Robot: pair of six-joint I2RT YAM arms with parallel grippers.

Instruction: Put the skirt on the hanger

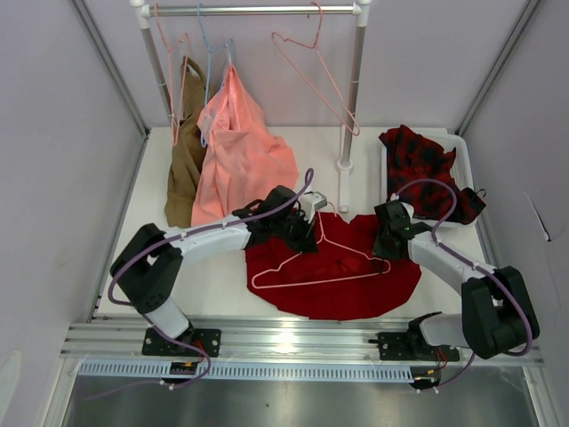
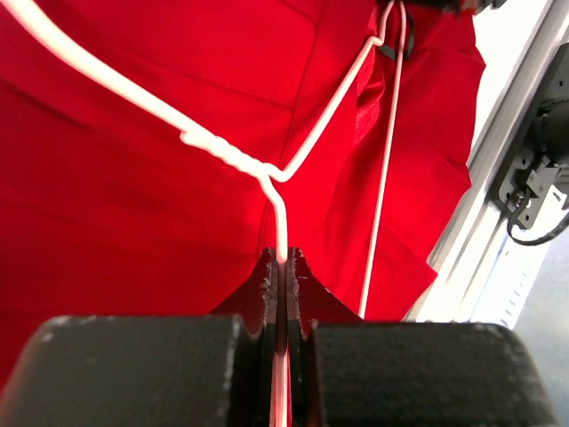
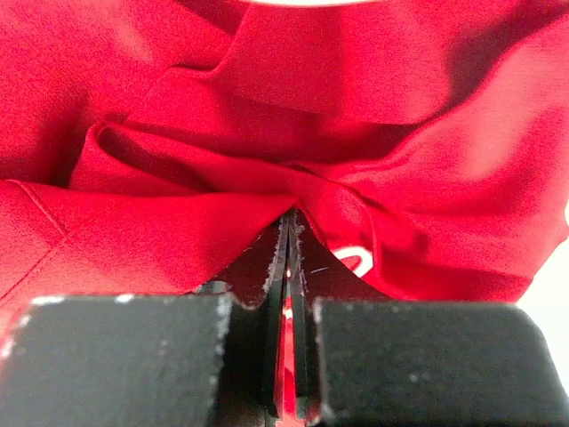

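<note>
The deep-red skirt (image 1: 356, 292) lies spread on the white surface (image 1: 218, 280) between the two arms, and the pale-pink hanger (image 1: 320, 279) lies on top of it. The left fingers (image 2: 270, 271) are closed tight on the wire of the hanger's left shoulder. The right fingers (image 3: 277, 245) are closed too, pinching a fold of the skirt by the hanger's right end.

The skirt (image 1: 356, 289), plain deep red and roughly round, lies spread flat near the 6 o'clock edge of the table (image 1: 218, 285), bunched into folds at its 2 o'clock rim. The hanger (image 1: 320, 279), thin pale-pink wire, lies on top of it, hook toward 12 o'clock, long bar toward 6.
</note>
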